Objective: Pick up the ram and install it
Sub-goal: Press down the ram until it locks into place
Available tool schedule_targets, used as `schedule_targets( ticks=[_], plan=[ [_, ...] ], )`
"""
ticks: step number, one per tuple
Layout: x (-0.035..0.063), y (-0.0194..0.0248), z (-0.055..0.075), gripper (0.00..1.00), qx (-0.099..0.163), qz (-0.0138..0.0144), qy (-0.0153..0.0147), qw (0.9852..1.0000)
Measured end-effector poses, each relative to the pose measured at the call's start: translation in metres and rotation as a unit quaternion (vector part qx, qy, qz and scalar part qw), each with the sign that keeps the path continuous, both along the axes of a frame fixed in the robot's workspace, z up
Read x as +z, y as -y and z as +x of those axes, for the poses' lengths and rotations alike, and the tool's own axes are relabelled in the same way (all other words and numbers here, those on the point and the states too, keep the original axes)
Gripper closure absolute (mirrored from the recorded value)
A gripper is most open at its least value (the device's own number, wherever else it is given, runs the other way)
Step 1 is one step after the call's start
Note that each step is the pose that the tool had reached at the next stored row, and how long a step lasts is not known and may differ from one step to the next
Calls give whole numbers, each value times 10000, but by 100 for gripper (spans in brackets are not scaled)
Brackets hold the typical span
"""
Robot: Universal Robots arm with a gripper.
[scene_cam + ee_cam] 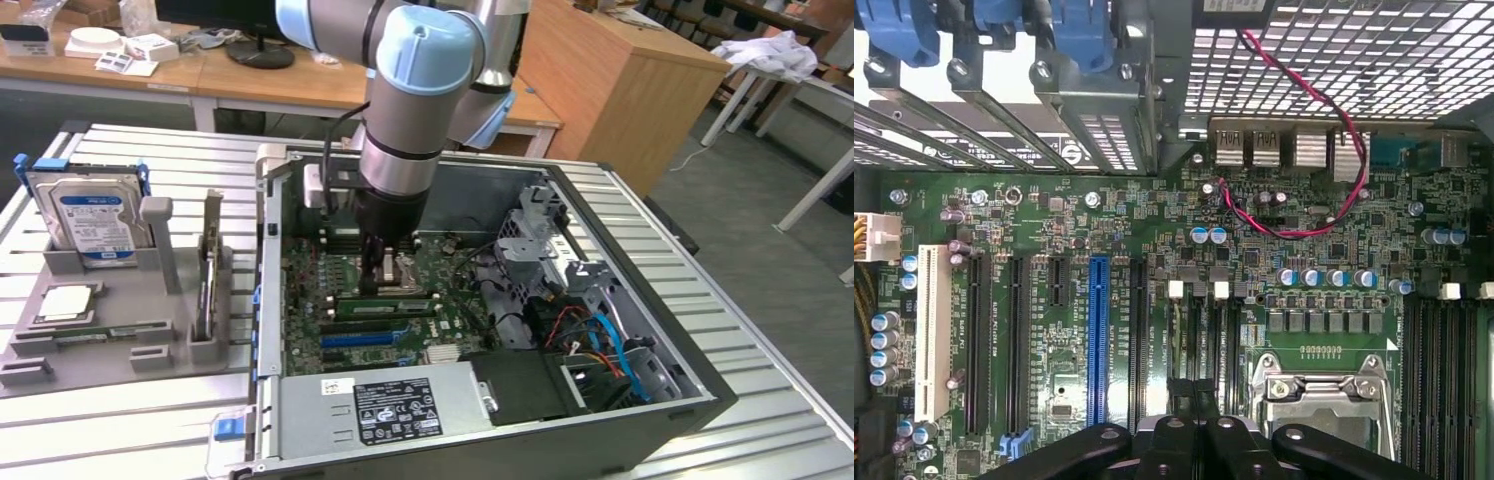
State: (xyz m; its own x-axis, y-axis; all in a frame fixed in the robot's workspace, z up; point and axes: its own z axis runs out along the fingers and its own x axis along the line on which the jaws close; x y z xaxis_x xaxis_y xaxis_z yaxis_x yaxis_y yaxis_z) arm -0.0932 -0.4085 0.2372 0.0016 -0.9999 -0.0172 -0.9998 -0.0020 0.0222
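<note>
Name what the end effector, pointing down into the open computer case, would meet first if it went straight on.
Most likely the memory slots on the motherboard, beside the processor socket. The shut end effector sits right over them, though the gap left is unclear.

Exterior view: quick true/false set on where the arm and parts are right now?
1. The gripper is down inside the open computer case. True.
2. A hard drive stands in the grey holder outside the case. True.
3. The hard drive lies inside the case. False: it is in the holder on the exterior view's left.
4. The gripper hovers over the grey holder. False: it is over the motherboard.
</note>
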Motion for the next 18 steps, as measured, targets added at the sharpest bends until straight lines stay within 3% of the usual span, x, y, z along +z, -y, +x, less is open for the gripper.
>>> schedule_targets(
  ticks=[18],
  plan=[
    [-46, 0, 0, 89, 0, -1, -1, 10000]
  ],
)
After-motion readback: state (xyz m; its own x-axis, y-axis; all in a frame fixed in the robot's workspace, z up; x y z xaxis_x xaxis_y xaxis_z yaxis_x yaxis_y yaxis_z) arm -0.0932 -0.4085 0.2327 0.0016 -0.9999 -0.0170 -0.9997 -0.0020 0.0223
